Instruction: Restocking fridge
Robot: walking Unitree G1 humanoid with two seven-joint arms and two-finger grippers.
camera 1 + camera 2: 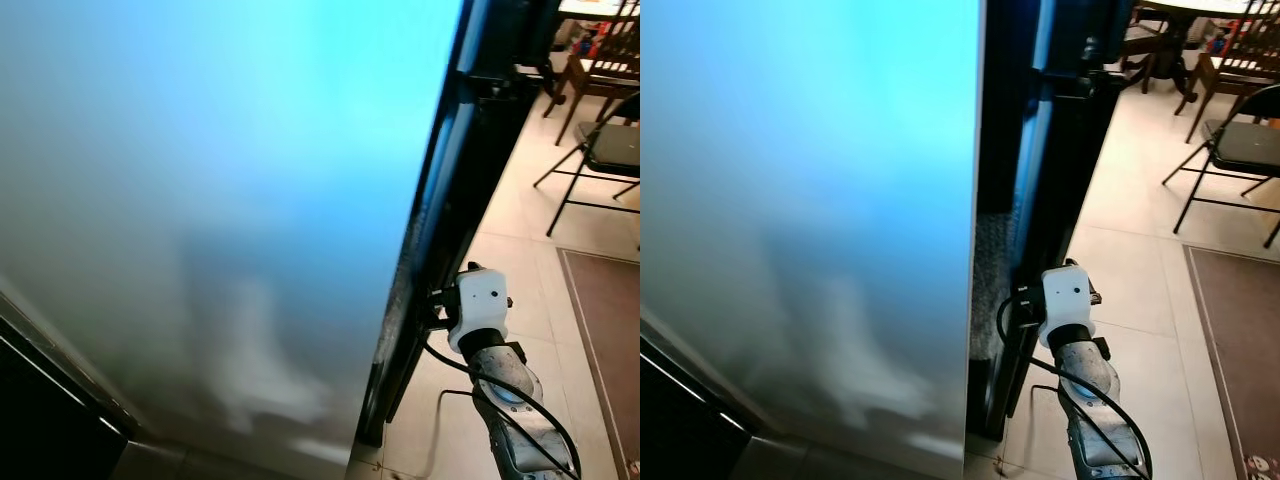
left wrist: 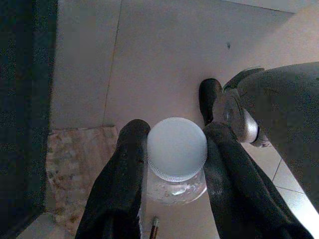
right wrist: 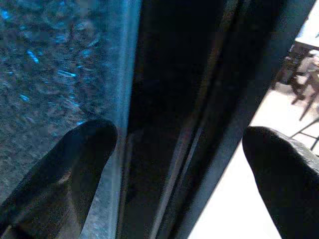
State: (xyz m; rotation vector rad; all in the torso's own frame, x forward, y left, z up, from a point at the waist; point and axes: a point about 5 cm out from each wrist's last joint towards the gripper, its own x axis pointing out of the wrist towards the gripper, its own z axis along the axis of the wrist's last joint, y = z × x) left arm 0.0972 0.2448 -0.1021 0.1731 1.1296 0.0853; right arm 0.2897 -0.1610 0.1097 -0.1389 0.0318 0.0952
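Your right gripper (image 3: 179, 164), fingers spread, straddles the dark frame beside the tall pale-blue fridge door; left gripper (image 2: 172, 164) is clamped on the white-capped clear plastic bottle (image 2: 177, 149).

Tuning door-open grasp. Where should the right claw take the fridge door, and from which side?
Take the fridge door by its free vertical edge, coming from the right. That thin edge stands proud of the dark gap, and the right claw is open, with one finger either side of the dark frame beside it.

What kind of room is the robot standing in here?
Probably a home kitchen opening onto a dining area: a tall fridge door fills the foreground, with pale floor tiles, a folding chair and a wooden dining chair beyond.
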